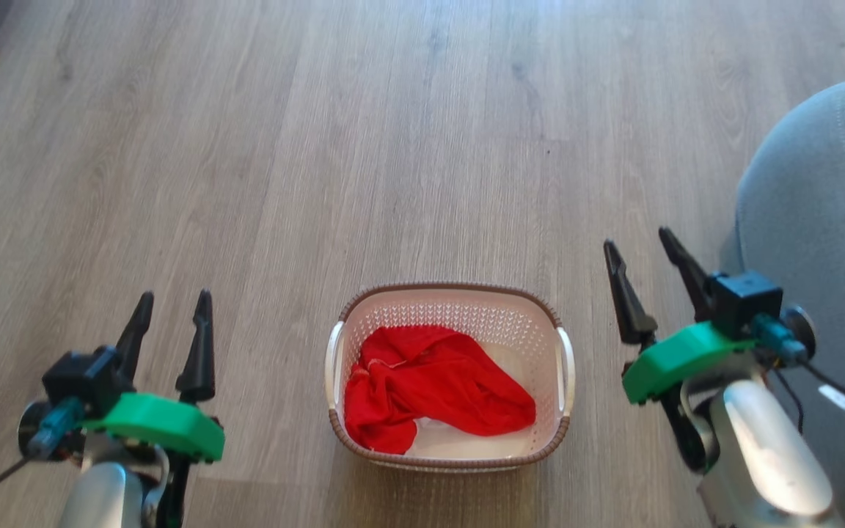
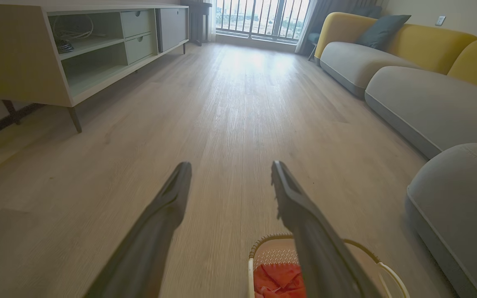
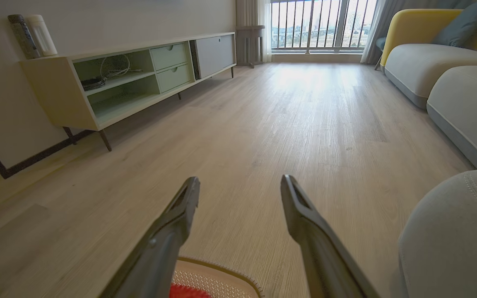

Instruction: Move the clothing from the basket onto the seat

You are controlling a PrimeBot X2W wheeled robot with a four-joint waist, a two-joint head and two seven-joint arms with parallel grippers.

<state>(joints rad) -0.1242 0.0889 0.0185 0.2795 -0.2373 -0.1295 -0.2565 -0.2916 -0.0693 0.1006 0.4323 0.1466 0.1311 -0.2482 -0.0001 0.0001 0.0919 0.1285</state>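
Observation:
A cream basket with a brown woven rim stands on the wooden floor straight ahead. Bright red clothing lies crumpled inside it, toward its left side. My left gripper hangs open to the basket's left, with nothing between its fingers. On the other side my right gripper is open too, between the basket and the grey seat. The left wrist view catches the basket and clothing at its bottom edge, with the seat at right. The right wrist view shows the basket rim and seat.
A low sideboard on thin legs runs along the far wall to the left. More grey and yellow sofa sections line the right side. Wooden floor stretches open ahead toward a balcony railing.

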